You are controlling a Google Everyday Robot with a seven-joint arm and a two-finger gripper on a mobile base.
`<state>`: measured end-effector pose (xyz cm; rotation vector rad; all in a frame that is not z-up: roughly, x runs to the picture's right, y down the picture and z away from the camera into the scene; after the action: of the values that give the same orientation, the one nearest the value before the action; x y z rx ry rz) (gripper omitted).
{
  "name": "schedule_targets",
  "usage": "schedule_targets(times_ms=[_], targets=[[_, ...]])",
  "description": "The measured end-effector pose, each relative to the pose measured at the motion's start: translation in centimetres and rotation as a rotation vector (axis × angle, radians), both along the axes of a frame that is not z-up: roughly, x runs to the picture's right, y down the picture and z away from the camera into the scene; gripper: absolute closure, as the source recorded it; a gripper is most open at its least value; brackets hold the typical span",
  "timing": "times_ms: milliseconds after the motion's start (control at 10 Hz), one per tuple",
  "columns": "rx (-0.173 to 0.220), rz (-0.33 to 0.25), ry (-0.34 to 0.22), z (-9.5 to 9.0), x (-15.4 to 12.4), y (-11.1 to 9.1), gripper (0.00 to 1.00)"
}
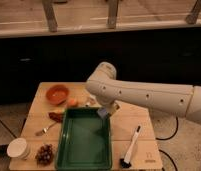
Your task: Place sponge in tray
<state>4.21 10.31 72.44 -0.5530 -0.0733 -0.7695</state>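
Note:
The deep-green tray [76, 150] lies at the front middle of the wooden table. My gripper [106, 109] hangs from the white arm that reaches in from the right, and it is over the tray's far right corner. It is shut on the small blue-grey sponge [102, 114], which sits just above the tray's far right rim. The upper part of the gripper is hidden behind the arm's wrist.
An orange bowl [57, 93] and an orange fruit [72, 102] are behind the tray on the left. A red item [56, 116], a fork [43, 131], a white cup [17, 147] and a dark cluster [44, 154] lie left of the tray. A white-handled brush [130, 147] lies to its right.

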Motion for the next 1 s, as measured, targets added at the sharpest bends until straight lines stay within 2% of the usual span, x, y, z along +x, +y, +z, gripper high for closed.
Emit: schedule_targets(times_ms=[600, 1000], targets=[[-0.005, -0.096, -0.061, -0.3, -2.7, 0.8, 0.97], [-0.009, -0.140, -0.095, -0.1, -4.1, 1.5, 0.97]])
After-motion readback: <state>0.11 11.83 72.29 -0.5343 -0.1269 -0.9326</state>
